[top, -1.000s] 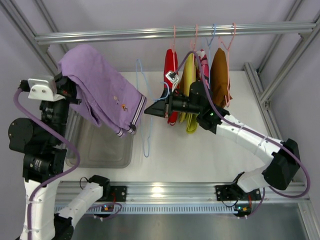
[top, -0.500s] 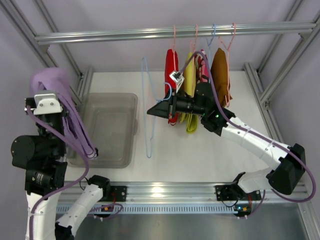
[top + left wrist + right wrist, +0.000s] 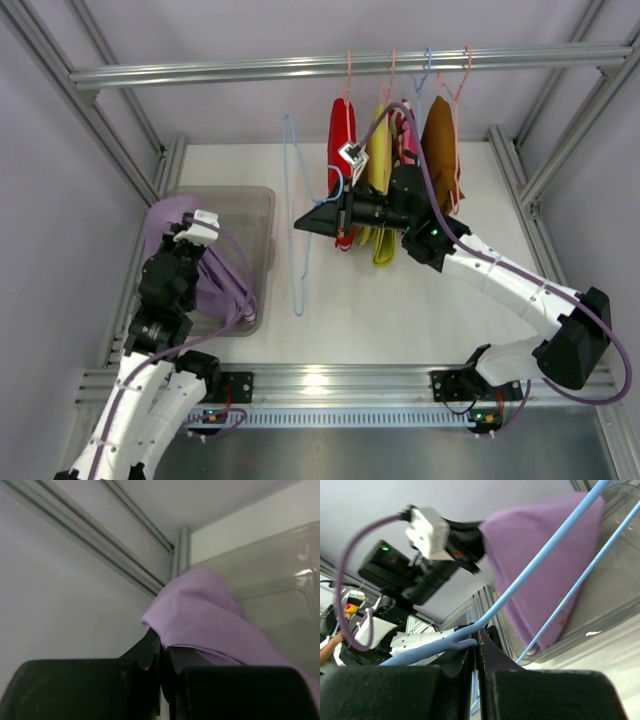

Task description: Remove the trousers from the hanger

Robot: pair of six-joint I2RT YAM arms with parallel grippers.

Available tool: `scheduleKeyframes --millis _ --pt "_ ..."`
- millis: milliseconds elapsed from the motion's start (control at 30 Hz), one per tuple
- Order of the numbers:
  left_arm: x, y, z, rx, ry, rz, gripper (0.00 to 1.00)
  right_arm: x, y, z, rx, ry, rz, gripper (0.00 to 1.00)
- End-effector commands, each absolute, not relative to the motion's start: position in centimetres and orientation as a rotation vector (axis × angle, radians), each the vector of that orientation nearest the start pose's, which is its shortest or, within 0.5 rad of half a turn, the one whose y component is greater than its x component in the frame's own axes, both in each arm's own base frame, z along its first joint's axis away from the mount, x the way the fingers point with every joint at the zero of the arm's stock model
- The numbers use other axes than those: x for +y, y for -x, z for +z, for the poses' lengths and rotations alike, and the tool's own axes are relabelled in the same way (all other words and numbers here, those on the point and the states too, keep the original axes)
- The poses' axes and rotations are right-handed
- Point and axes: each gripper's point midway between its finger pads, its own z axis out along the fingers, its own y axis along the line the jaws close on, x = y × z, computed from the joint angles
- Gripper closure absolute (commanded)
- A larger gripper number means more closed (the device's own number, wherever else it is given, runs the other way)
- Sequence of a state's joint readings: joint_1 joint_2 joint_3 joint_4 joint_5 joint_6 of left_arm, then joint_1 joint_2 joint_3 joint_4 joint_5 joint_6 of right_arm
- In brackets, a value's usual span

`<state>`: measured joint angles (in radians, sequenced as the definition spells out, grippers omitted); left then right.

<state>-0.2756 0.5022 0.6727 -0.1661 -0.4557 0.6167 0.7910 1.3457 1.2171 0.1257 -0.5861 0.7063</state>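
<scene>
The lilac trousers are off the hanger and hang from my left gripper over the clear plastic bin at the left. My left gripper is low over the bin and shut on a fold of them. My right gripper is shut on the bare light blue hanger, holding it upright over the table; the hanger also shows in the right wrist view. The red trousers and the yellow-green trousers hang on hangers from the rail.
A brown garment and a pink one hang on the rail right of the yellow-green trousers. Aluminium frame posts stand at both sides. The bin's rim lies just beyond my left gripper.
My left arm has swung down from high at the left and carried the lilac trousers over the bin. My right arm has hardly moved and still grips the blue hanger.
</scene>
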Motion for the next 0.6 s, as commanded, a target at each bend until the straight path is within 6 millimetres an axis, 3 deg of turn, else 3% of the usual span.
scheduleKeyframes --millis 0,133,233,267,333,367,433,500,567 --pt "1.1 -27.6 31.0 1.499 -0.264 0.471 1.0 37.3 -20.4 40.7 1.592 0.639 1.575 1.0" --pt "-1.8 -29.7 28.8 1.538 -0.214 0.251 0.91 37.0 -20.1 42.7 1.545 0.654 1.575 1.0" --pt "-2.4 -30.7 28.1 1.569 -0.136 0.176 0.66 36.6 -19.8 44.3 1.49 0.671 1.558 1.0" --pt "-2.2 -30.8 28.2 1.584 -0.106 0.171 0.49 36.2 -19.6 44.9 1.464 0.68 1.546 1.0" --pt "-2.3 -30.7 27.1 1.678 -0.053 0.12 0.34 35.8 -19.2 45.8 1.435 0.686 1.539 1.0" --pt "-2.5 -30.4 29.2 1.657 -0.027 0.085 0.29 35.5 -18.9 46.3 1.418 0.689 1.536 1.0" --pt "-3.7 -29.0 30.8 1.648 -0.036 -0.038 0.16 34.9 -18.4 46.9 1.397 0.689 1.531 1.0" --pt "-5.9 -26.9 34.6 1.573 -0.1 -0.193 0.02 34.6 -18.1 47.1 1.394 0.689 1.528 1.0" --pt "-7.5 -25.3 37.1 1.532 -0.147 -0.308 0.01 34.2 -18.0 47.3 1.391 0.68 1.521 1.0"
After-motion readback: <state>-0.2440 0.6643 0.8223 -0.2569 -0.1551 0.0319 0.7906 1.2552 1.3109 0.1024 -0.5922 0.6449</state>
